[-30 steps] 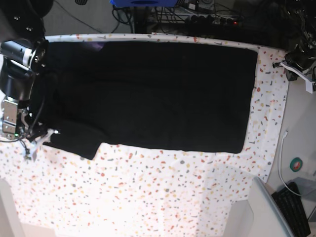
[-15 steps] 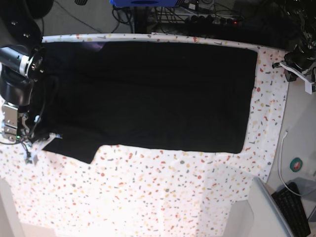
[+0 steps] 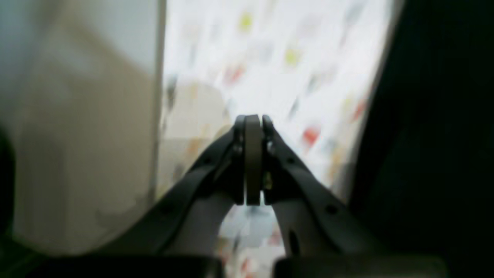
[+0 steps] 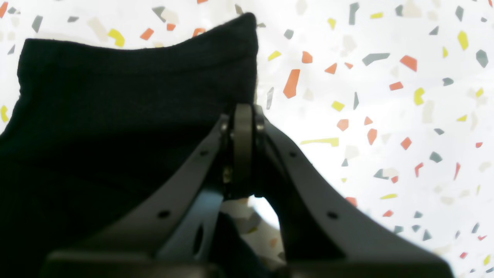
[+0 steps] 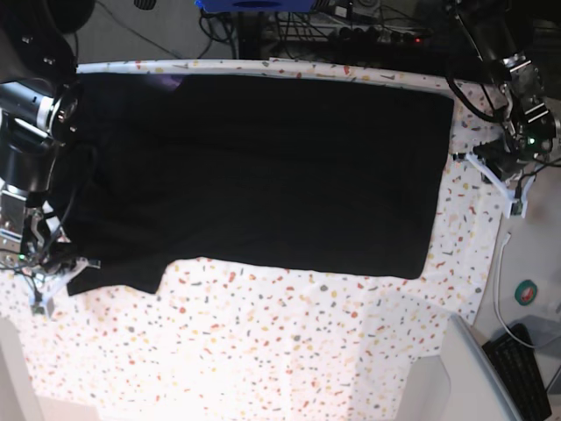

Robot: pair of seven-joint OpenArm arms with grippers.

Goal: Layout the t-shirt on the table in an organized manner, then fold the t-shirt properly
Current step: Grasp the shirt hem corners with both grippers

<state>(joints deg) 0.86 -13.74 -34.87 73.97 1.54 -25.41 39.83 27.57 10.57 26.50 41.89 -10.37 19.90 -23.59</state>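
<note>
We see the table [image 5: 263,351], under its flecked white cloth, filling most of the base view, and the t-shirt [image 5: 263,167] spreads flat and black across its far half, one short sleeve reaching toward the near left edge. Only the base view shows this whole spread; each wrist view shows just a margin of fabric beside speckled cloth. In the right wrist view the right gripper [image 4: 243,116] has its fingers [image 4: 242,146] pressed together at the sleeve hem, pinching the t-shirt's edge. In the blurred left wrist view the left gripper [image 3: 252,123] has its fingers [image 3: 252,162] pressed together on nothing, over bare cloth, with the shirt's dark edge just to one side.
</note>
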